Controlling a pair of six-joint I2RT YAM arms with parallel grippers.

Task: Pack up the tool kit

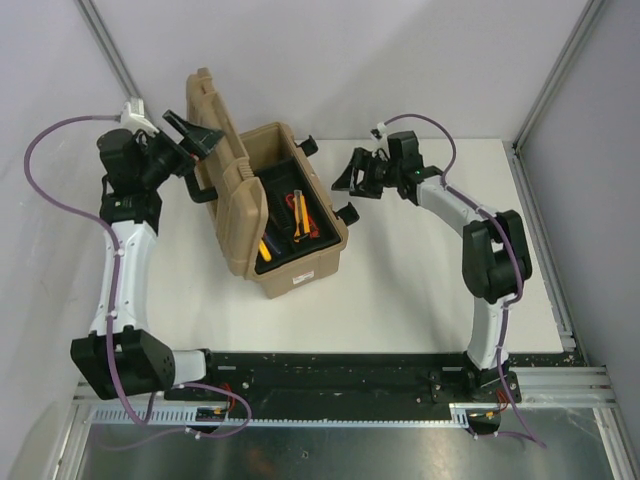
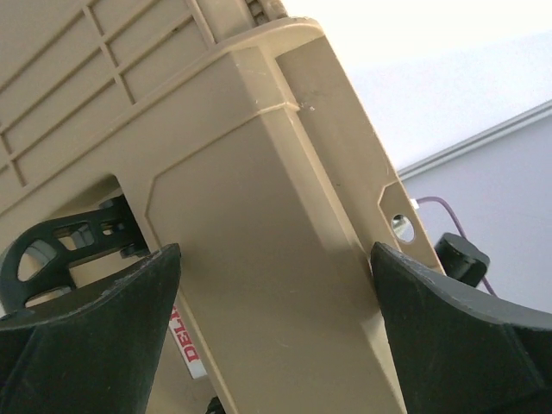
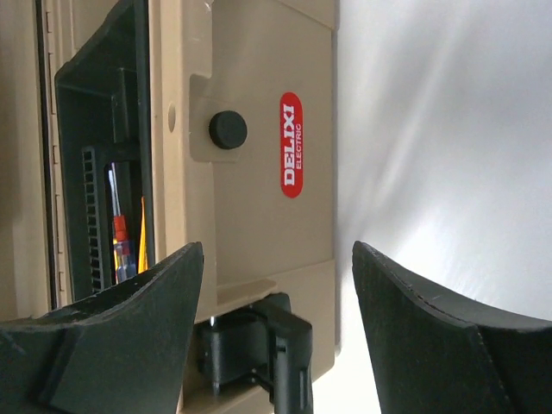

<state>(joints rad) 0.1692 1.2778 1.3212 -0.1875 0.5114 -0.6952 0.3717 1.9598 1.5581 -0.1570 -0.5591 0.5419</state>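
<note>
Tool case [image 1: 310, 262] sits left of centre on the bench [image 1: 420, 300], tan, with its lid [image 1: 222, 170] swung up and standing on the left side. Inside the black tray lie tools [image 1: 295, 215] with red, orange and yellow handles. The left gripper [image 1: 200, 138] is up at the back of the lid. In its wrist view the left gripper [image 2: 276, 254] is spread wide, 2 fingers [image 2: 95, 336] straddling the lid's ribbed edge [image 2: 259, 172], and I cannot tell whether either pad touches the plastic. Over on the other side, the right gripper [image 1: 346, 177] hangs just off the case's right end, above the bench. In its own view the right gripper [image 3: 276, 254] is also wide apart with nothing between its fingers. It faces the end wall, with the red label [image 3: 291, 144], a black knob [image 3: 228, 129] and a black latch [image 3: 259, 354] below. Screwdriver handles [image 3: 121, 237] peek out of the open tray.
</note>
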